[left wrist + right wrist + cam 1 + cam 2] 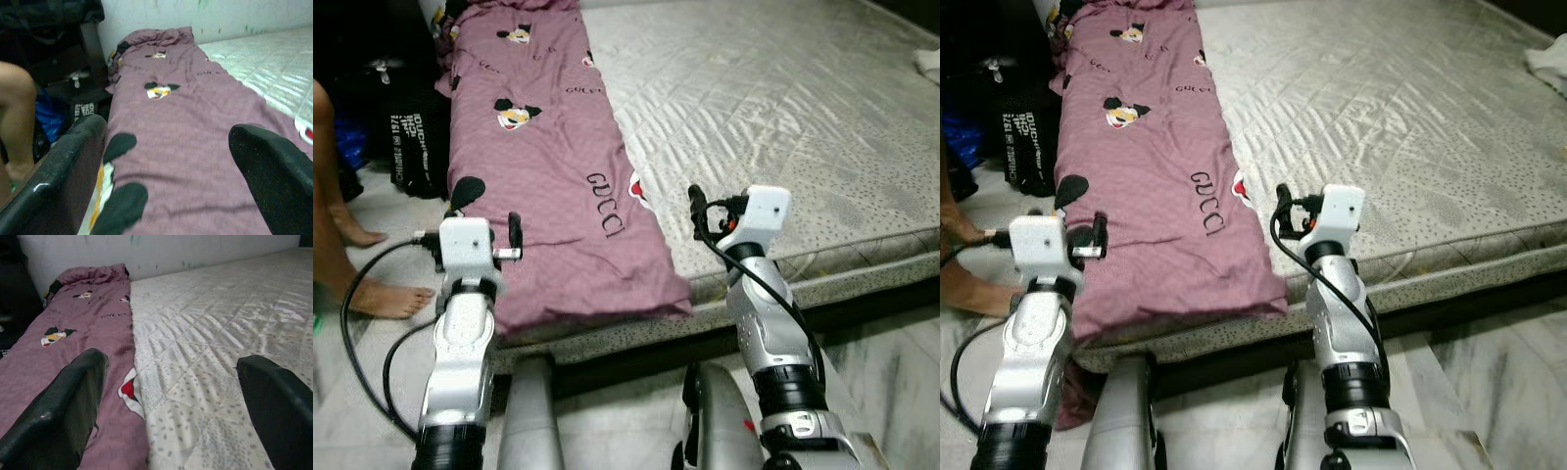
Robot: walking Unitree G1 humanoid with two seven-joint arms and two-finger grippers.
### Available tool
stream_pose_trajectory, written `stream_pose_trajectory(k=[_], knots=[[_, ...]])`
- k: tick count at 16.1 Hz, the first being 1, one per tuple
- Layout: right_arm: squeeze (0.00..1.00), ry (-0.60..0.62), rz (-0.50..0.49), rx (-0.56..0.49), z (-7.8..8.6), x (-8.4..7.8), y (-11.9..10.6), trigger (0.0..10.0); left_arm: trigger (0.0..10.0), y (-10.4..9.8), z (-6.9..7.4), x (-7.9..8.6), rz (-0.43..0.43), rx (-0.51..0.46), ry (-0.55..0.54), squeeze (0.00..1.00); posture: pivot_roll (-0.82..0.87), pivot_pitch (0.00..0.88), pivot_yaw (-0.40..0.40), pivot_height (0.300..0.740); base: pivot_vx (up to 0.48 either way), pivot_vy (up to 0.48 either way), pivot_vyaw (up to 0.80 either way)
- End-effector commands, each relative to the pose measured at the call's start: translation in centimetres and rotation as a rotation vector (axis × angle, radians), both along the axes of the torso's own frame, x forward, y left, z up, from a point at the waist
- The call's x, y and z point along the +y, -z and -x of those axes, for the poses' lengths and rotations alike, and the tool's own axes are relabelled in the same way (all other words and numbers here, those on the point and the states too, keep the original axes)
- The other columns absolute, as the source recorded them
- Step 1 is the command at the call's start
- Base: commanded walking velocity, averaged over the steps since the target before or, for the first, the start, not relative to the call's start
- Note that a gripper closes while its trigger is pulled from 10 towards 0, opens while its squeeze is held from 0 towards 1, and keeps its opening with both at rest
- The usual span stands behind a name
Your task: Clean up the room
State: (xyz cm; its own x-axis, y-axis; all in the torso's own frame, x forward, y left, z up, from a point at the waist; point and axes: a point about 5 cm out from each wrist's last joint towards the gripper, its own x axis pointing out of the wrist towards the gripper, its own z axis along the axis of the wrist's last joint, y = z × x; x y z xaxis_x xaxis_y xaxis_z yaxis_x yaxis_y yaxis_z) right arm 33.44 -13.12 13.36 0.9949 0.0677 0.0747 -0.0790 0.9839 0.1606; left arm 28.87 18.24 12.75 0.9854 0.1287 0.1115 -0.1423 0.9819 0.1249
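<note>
Directly ahead of both wide-apart grippers, left gripper point(166, 161) and right gripper point(171, 396): purple blanket point(548, 166) for the left, mostly bare mattress for the right.

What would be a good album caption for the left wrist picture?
Open left pincer poised over a mauve cartoon-print sheet on the mattress, a person's leg nearby.

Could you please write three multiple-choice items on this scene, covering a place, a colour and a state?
1. Where does the blanket lie?
A. along the left side of the mattress
B. on the floor
C. over a chair

2. What is the blanket's main colour?
A. green
B. mauve-pink
C. yellow

3. How are the left gripper and right gripper?
A. both open, holding nothing
B. both shut on cloth
C. one holds a cup

Key: 1 A, it lies in a strip there; 2 B, mauve-pink with cartoon prints; 3 A, wrist views show fingers apart.
</note>
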Motion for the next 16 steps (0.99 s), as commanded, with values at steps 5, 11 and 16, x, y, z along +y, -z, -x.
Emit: stream_pose_trajectory(k=[5,11,16], knots=[[0.0,-0.001,0.003,-0.03,-0.62,0.27,-0.63,10.0,10.0,-0.2,-0.6,0.13,-0.022,-0.01,-0.007,0.0,0.04,0.0,0.02,0.67,0.0,0.0,0.0],[0.0,0.017,0.011,-0.034,-0.48,-0.31,-0.4,10.0,10.0,-0.34,-0.83,0.05,-0.026,-0.022,-0.008,0.0,0.04,0.0,0.022,0.719,0.0,0.0,0.0],[0.0,0.02,0.023,-0.033,-0.38,-0.54,-0.15,10.0,10.0,0.04,-0.99,-0.1,-0.043,-0.003,-0.012,0.0,0.03,0.0,0.022,0.74,0.0,0.0,0.0]])
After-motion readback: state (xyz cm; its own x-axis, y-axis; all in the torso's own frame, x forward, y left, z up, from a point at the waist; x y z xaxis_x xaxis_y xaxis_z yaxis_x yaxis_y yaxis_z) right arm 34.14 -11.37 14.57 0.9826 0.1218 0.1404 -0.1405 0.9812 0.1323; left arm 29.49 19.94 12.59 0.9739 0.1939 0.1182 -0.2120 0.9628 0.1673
